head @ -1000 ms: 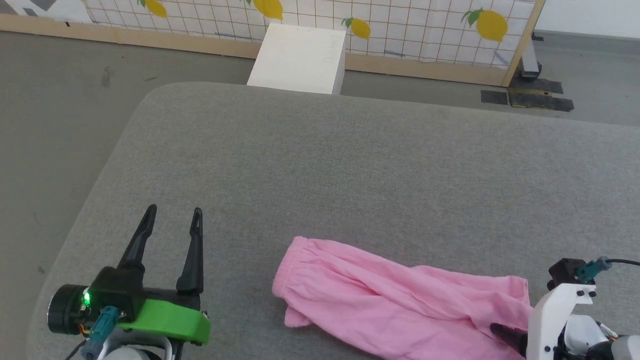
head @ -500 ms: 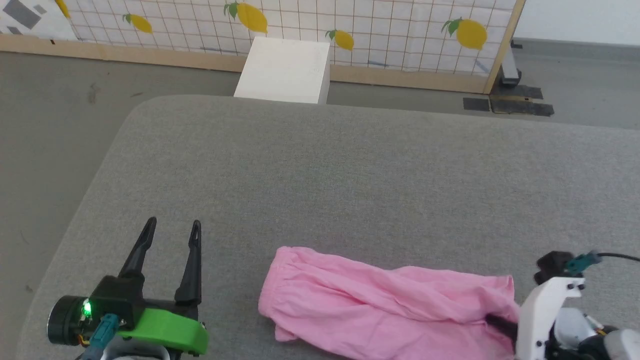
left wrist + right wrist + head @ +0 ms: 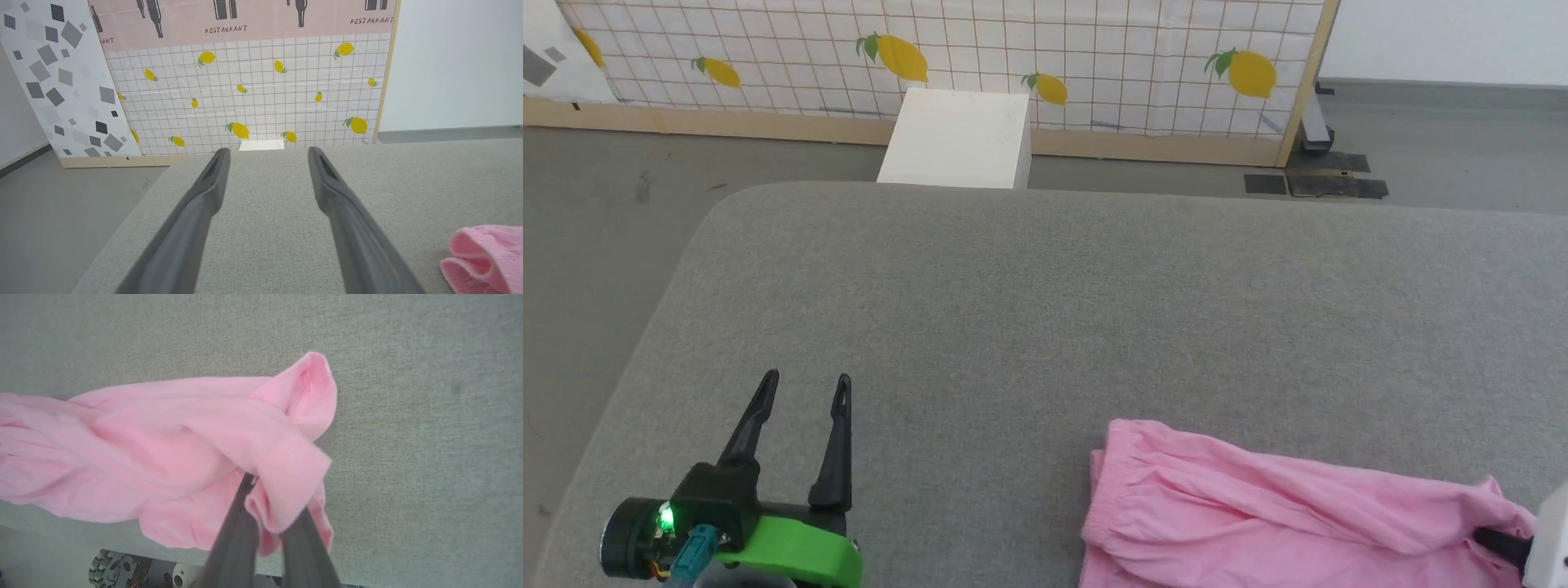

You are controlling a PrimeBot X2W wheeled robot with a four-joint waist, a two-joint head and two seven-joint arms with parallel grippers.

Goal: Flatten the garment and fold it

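The garment (image 3: 1258, 506), a crumpled pink cloth, lies on the grey cushion at the lower right of the head view, its gathered end pointing left. My right gripper (image 3: 1494, 543) sits at that view's right edge, its dark fingers in the garment's right end. In the right wrist view my right gripper (image 3: 265, 506) is shut on a hemmed fold of the garment (image 3: 184, 449), and the cloth covers its fingertips. My left gripper (image 3: 805, 381) stands open over bare cushion, well left of the garment. The left wrist view has my left gripper (image 3: 268, 152) with nothing in it and the garment (image 3: 486, 253) at the lower right.
The wide grey cushion (image 3: 1045, 310) has a rounded far-left corner, with grey floor (image 3: 596, 212) beyond it. A white box (image 3: 956, 139) stands behind the far edge, before a lemon-patterned panel (image 3: 1094, 49). The robot's base (image 3: 122, 571) shows below the cushion's near edge.
My right gripper has shut on the garment's right end and dragged the garment to the right across the cushion. The head camera has shifted. The left gripper stays open in place.
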